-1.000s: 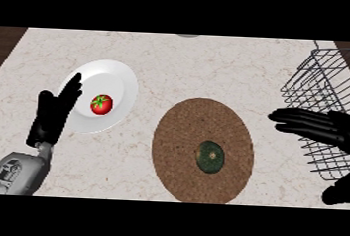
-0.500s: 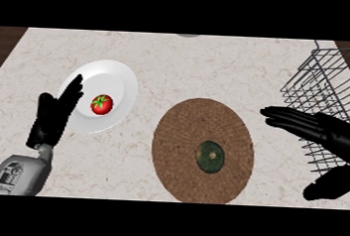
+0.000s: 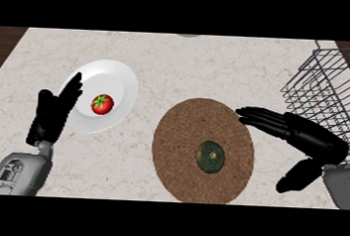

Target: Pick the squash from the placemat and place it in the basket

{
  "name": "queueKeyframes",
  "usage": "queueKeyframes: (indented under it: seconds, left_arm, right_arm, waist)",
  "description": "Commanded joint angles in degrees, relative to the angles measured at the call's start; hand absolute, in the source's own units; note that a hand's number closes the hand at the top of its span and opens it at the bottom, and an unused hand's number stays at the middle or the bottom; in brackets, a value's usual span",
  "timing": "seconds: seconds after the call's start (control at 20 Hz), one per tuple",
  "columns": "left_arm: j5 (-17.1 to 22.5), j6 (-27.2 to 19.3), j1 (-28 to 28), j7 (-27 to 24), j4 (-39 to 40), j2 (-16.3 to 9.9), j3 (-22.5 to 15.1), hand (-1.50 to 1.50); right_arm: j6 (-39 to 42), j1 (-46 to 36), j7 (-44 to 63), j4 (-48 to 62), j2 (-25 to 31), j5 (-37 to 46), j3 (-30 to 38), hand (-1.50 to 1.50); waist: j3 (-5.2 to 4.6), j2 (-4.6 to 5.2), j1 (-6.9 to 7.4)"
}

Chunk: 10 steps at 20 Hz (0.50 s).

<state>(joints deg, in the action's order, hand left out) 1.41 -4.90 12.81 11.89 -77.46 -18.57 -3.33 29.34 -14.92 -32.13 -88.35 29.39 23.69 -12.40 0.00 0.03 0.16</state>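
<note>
Squash point(image 3: 211, 156) on brown placemat point(image 3: 183, 135).

a kitchen: marble counter point(image 3: 209, 67), plate point(image 3: 117, 78) with tomato point(image 3: 101, 104), wire basket point(image 3: 325, 92).

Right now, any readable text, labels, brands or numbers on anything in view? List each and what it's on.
None: no text, label or number shows on the squash, placemat, basket, plate or tomato.

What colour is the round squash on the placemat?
Dark green with a paler centre, in the head view: round squash on brown placemat.
</note>
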Motion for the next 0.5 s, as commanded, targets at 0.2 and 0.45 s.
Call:
queueKeyframes:
  seconds: [0.2,0.45]
  left_arm:
    - [-1.4,1.6,0.2,1.9,-1.1,0.9,2.7,0.0]
    - [-3.6,1.5,2.7,-3.0,6.1,3.7,3.7,0.0]
  right_arm:
    - [-3.1,-1.8,-3.2,7.6,-7.9,8.1,-2.9,-1.5]
    - [-3.7,-5.0,-3.4,11.1,-11.2,11.0,-2.2,-1.5]
  waist:
    - [0.01,0.02,0.19]
    - [-0.01,0.11,-0.04]
